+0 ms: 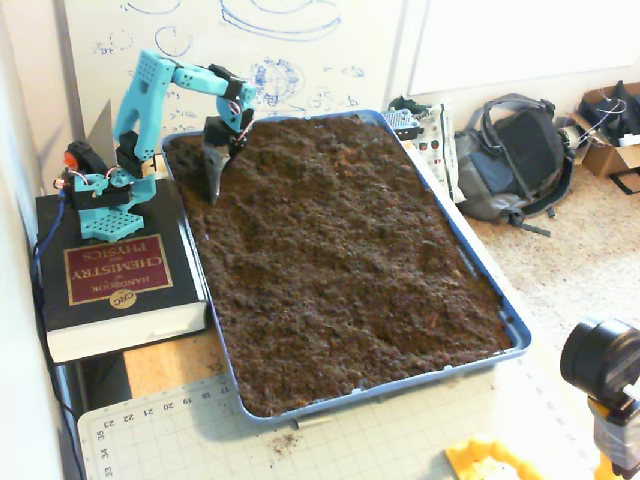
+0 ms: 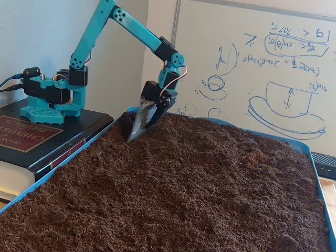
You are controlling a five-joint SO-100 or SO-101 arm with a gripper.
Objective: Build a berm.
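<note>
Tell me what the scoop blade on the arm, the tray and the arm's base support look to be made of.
The blade: likely thin sheet metal, grey with a dull shine. The tray: probably plastic or painted metal, smooth blue rim; the look leaves it open. The support under the arm: a thick hardcover book, dark cover with a maroon title panel and pale page edges. The fill: loose, crumbly dark brown soil.
</note>
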